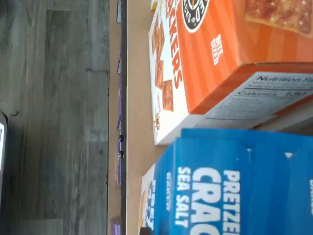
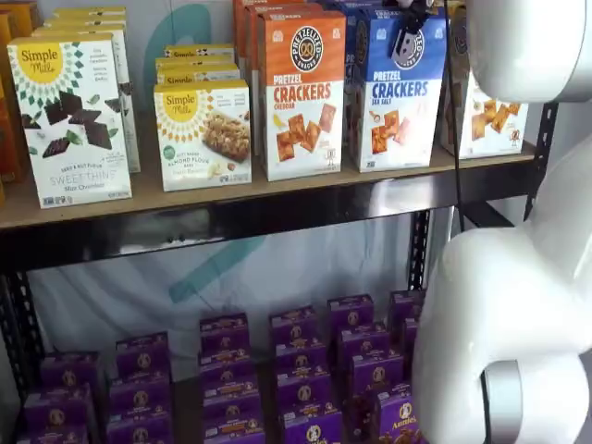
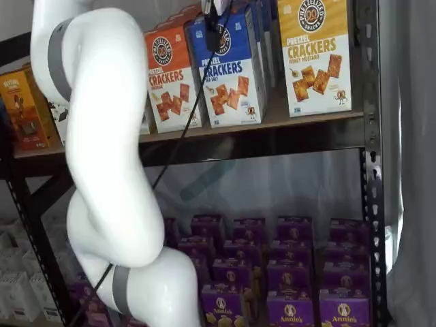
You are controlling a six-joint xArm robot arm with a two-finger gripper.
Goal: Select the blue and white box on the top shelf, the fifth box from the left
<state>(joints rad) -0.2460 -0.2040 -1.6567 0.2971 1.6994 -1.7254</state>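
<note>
The blue and white box [image 2: 398, 102] stands on the top shelf [image 2: 231, 199], between an orange-topped box and a yellow-topped box; it shows in both shelf views [image 3: 231, 75]. The wrist view shows its blue top and "SEA SALT" lettering close up [image 1: 234, 186], with the shelf board [image 1: 137, 98] beside it. My gripper [image 2: 407, 42] hangs from above, right in front of the box's upper face and logo. In a shelf view its black fingers [image 3: 213, 37] overlap the box's top with a cable beside them. No gap between the fingers shows.
The orange cheddar box [image 2: 301, 92] stands tight on the left of the blue one and the yellow box [image 3: 317, 54] on its right. Simple Mills boxes [image 2: 203, 129] stand further left. Purple boxes [image 2: 305, 370] fill the lower shelf. My white arm [image 3: 102, 136] blocks part of both shelf views.
</note>
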